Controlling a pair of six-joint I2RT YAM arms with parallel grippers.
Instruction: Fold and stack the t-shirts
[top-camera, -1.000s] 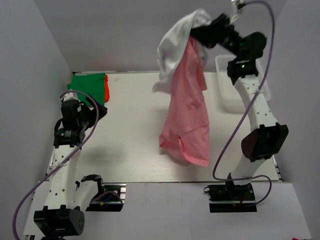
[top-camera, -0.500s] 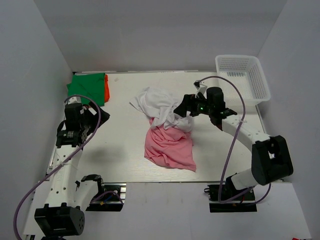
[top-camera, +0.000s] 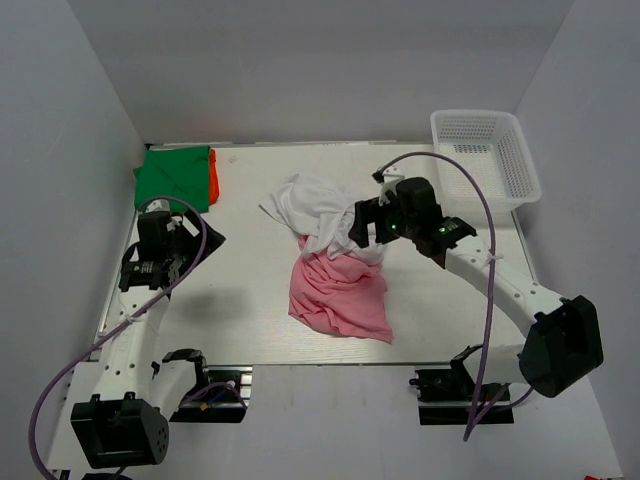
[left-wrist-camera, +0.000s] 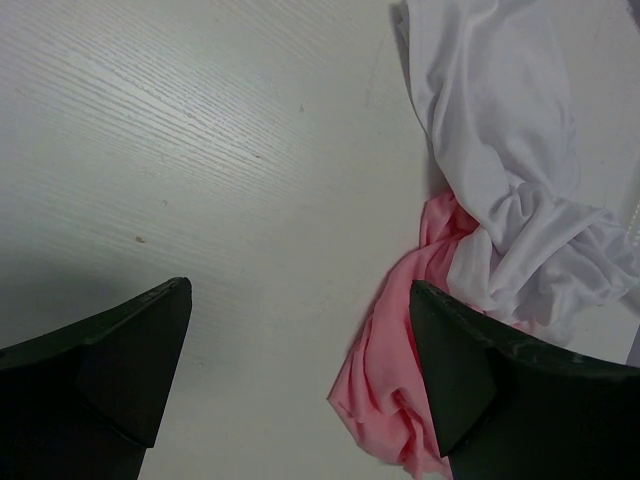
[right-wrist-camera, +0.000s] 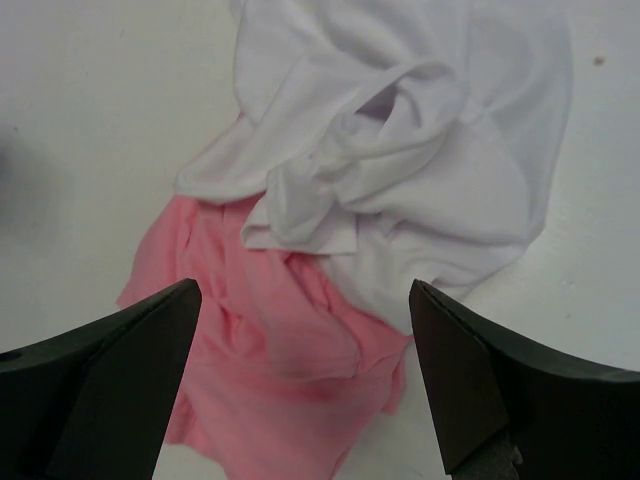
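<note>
Both my jaws are spread wide and empty. My right gripper (right-wrist-camera: 302, 292) hovers over the heap at frame centre, where a crumpled white cotton t-shirt (top-camera: 318, 208) lies across the upper end of a rumpled pink cotton t-shirt (top-camera: 340, 298). My left gripper (left-wrist-camera: 300, 290) is at frame left, apart from the heap. A folded green t-shirt (top-camera: 172, 176) on an orange t-shirt (top-camera: 213, 178) sits upper left. Step as I judge it: separate the 2 shirts. Pinch only white fabric at an outer edge, away from the overlap, and lift slowly so pink isn't dragged along.
</note>
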